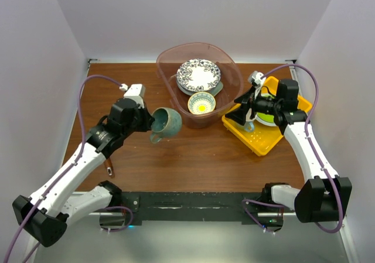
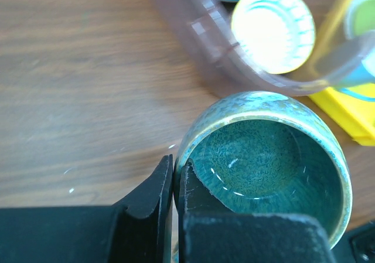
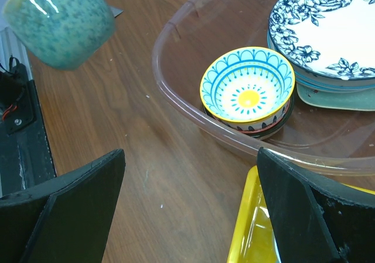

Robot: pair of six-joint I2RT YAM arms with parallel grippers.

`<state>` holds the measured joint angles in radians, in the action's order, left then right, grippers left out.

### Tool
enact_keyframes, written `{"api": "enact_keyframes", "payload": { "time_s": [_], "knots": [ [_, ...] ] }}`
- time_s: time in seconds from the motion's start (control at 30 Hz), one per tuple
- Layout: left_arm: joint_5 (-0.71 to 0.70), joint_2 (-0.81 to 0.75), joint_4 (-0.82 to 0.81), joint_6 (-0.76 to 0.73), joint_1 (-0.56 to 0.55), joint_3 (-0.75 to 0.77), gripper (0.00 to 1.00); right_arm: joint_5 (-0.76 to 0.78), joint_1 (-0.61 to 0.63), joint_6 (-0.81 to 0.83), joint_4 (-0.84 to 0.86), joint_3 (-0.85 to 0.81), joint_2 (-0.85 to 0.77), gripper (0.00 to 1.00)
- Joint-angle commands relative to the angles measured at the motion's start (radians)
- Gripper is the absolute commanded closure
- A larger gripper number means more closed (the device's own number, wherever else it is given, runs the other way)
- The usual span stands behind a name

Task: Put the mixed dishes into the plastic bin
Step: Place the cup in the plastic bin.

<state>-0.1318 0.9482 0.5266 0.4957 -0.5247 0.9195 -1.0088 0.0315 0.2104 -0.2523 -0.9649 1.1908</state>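
While the left pincer (image 2: 174, 187) is clamped on the rim of the teal mug (image 1: 166, 123), one finger inside and one outside, the mug hangs tipped on its side just left of the plastic bin (image 1: 228, 61), outside it. Within the bin a blue floral plate (image 1: 198, 74) tops a stack lying on a pale green tray (image 3: 340, 99), and a small blue-and-yellow bowl (image 1: 201, 103) sits near the front wall. On the other side, the right pincer (image 3: 190, 157) stands wide apart and grips nothing, above the yellow tray (image 1: 263, 143) beside the bin on the wooden bench (image 1: 193, 157).
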Motion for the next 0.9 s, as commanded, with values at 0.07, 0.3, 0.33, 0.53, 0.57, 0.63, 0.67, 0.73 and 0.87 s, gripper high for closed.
{"api": "enact_keyframes", "payload": {
  "time_s": [0.07, 0.3, 0.33, 0.53, 0.57, 0.63, 0.67, 0.73, 0.87],
  "knots": [
    [-0.031, 0.049, -0.119, -0.002, -0.041, 0.169, 1.0, -0.005, -0.007, 0.021, 0.001, -0.04, -0.008, 0.02],
    [-0.031, 0.148, -0.126, -0.034, -0.078, 0.286, 1.0, -0.005, -0.007, 0.024, -0.002, -0.043, -0.01, 0.02],
    [-0.032, 0.158, -0.125, -0.039, -0.081, 0.298, 1.0, -0.005, -0.007, 0.024, -0.002, -0.043, -0.01, 0.02],
    [-0.04, 0.236, -0.12, -0.072, -0.097, 0.401, 1.0, -0.005, -0.007, 0.026, -0.004, -0.044, -0.011, 0.02],
    [-0.04, 0.245, -0.119, -0.083, -0.098, 0.412, 1.0, -0.005, -0.007, 0.026, -0.004, -0.044, -0.011, 0.02],
    [-0.042, 0.279, -0.119, -0.092, -0.098, 0.444, 1.0, -0.005, -0.007, 0.027, -0.004, -0.044, -0.011, 0.02],
    [-0.042, 0.291, -0.116, -0.097, -0.1, 0.455, 1.0, -0.005, -0.007, 0.027, -0.007, -0.044, -0.011, 0.02],
    [-0.037, 0.33, -0.114, -0.108, -0.1, 0.487, 1.0, -0.004, -0.005, 0.029, -0.008, -0.044, -0.013, 0.02],
    [-0.028, 0.394, -0.116, -0.126, -0.098, 0.539, 1.0, -0.004, -0.007, 0.032, -0.01, -0.046, -0.011, 0.02]
  ]
}}
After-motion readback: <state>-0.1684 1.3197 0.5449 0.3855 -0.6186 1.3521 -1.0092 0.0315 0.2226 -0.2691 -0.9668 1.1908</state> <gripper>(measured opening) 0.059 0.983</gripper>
